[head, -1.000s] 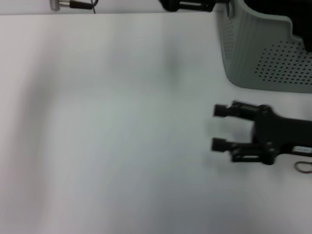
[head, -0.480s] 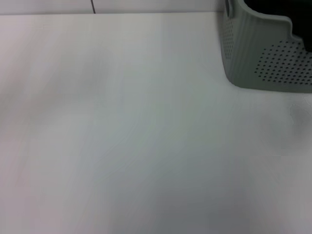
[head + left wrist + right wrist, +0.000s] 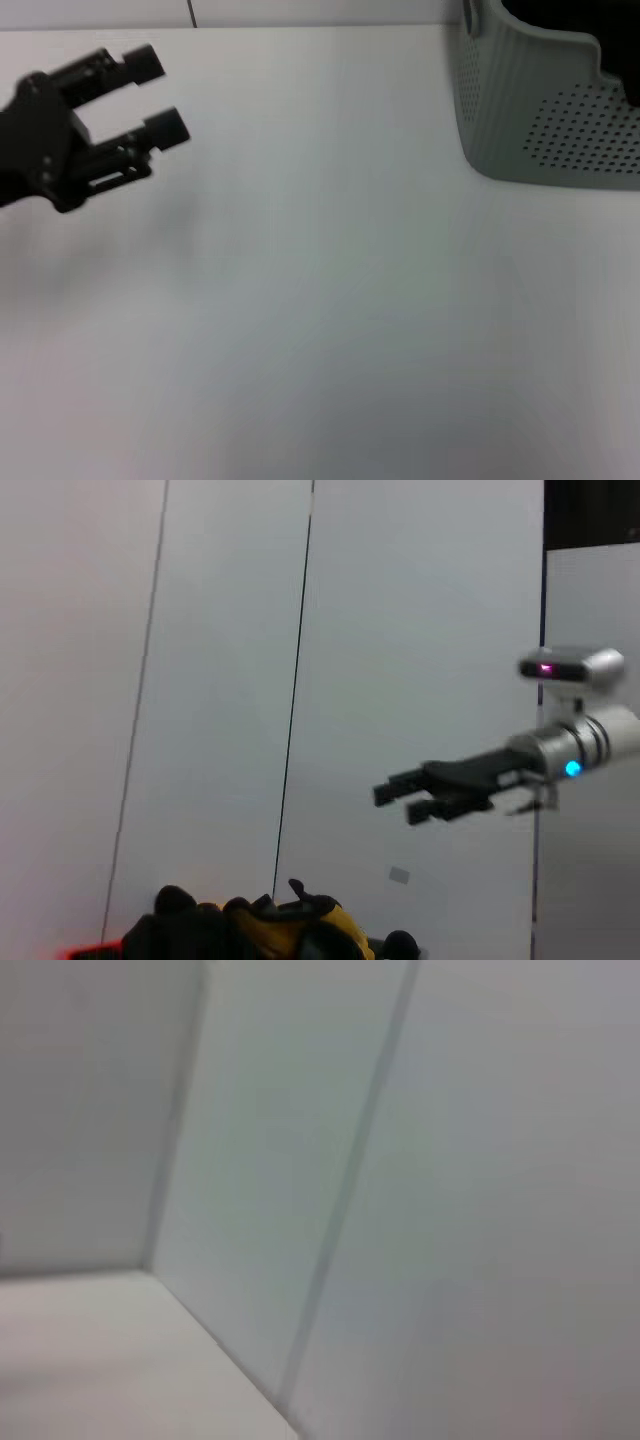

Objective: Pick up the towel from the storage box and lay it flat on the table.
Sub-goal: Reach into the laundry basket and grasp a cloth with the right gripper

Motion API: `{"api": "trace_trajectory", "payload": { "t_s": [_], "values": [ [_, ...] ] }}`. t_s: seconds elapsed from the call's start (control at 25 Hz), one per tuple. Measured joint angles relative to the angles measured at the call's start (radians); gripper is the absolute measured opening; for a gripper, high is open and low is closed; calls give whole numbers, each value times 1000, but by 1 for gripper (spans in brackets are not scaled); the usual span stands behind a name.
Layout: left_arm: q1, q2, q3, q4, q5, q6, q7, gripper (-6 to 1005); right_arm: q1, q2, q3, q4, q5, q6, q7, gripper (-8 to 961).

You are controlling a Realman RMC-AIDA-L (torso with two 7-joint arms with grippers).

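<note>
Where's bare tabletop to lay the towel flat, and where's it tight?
Free: the broad stretch of the table between the left gripper, hovering open at the far left, and the storage box at the far right corner, and the whole near side. Tight: only beside the box wall. The right gripper is open, raised off the table.

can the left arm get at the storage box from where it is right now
Probably not without a long reach. The left gripper hovers open at the table's far left, and the storage box sits at the far right. Nothing lies between them, so the path looks free.
</note>
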Motion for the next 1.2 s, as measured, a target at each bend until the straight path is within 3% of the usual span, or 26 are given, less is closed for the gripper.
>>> {"api": "trace_trajectory", "payload": {
  "t_s": [0.08, 0.16, 0.28, 0.44, 0.64, 0.88, 1.08, 1.2],
  "values": [
    [-13, -4, -2, -45, 9, -1, 18, 706, 93, -40, -21, -32, -153, -19, 98, 739],
    [-22, -6, -2, -70, 11, -3, 27, 706, 176, -65, -62, -27, -323, -45, 152, 722],
    [-27, -9, -2, -90, 13, -5, 33, 706, 280, -77, -138, 38, -551, -69, 182, 683],
    [-40, -12, -3, -114, 13, -12, 34, 705, 374, -74, -211, 173, -712, -75, 183, 662],
    [-66, -12, -3, -152, 14, -14, 38, 705, 440, -72, -268, 282, -810, -73, 180, 648],
    [-69, -19, -3, -170, 15, -35, 42, 705, 460, -56, -337, 331, -886, -52, 180, 623],
    [-67, -21, -3, -172, 15, -40, 42, 705, 458, -19, -355, 326, -947, 8, 177, 603],
    [-63, -22, -3, -172, 15, -40, 43, 705, 452, -13, -363, 323, -950, 21, 173, 590]
  ]
}}
